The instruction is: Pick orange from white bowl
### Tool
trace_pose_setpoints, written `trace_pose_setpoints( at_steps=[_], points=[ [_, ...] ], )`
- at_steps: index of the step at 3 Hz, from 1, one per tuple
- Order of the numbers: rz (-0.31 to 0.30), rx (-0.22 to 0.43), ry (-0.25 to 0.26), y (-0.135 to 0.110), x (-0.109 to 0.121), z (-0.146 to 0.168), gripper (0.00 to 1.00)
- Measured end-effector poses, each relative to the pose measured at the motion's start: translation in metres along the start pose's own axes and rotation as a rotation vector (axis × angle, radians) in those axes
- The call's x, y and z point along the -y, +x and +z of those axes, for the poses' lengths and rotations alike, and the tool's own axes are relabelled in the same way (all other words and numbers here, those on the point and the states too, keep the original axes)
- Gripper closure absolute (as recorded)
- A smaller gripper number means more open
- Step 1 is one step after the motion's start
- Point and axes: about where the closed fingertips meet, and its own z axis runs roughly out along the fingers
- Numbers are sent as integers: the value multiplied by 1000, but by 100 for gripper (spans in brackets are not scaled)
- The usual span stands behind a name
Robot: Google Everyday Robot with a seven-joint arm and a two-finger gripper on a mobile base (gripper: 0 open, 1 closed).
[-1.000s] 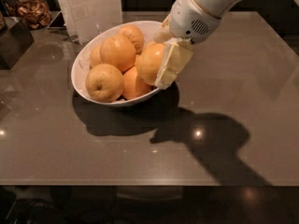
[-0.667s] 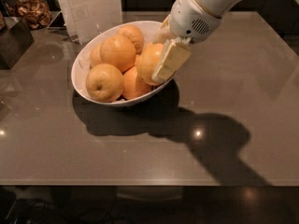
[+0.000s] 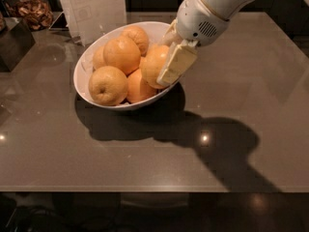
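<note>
The white bowl (image 3: 89,57) stands on the table at upper left of centre and holds several round orange-yellow fruits. The orange (image 3: 153,64) lies at the bowl's right side, against the rim. My gripper (image 3: 166,62) reaches down from the upper right and is shut on it. The near cream finger (image 3: 176,64) lies flat across the orange's right face; the far finger is hidden behind the fruit. A paler yellow fruit with a dimpled end (image 3: 108,85) sits at the front left. A smaller deeper-orange fruit (image 3: 139,88) lies under the held orange.
The bowl rests on a glossy brown table (image 3: 241,110). A white paper stand (image 3: 94,6) is right behind the bowl. A dark box (image 3: 14,42) and a basket of brown snacks (image 3: 34,11) stand at the far left. The arm's shadow falls across the table's right front.
The near finger has shifted a little to the left and closer against the orange. The bowl and the other fruits have not moved.
</note>
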Motion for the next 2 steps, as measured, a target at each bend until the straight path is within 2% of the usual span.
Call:
trace_pose_setpoints(
  at_steps=[1, 2],
  points=[
    [9, 0, -5, 1, 0, -1, 60],
    [21, 2, -11, 3, -1, -2, 55]
  ],
)
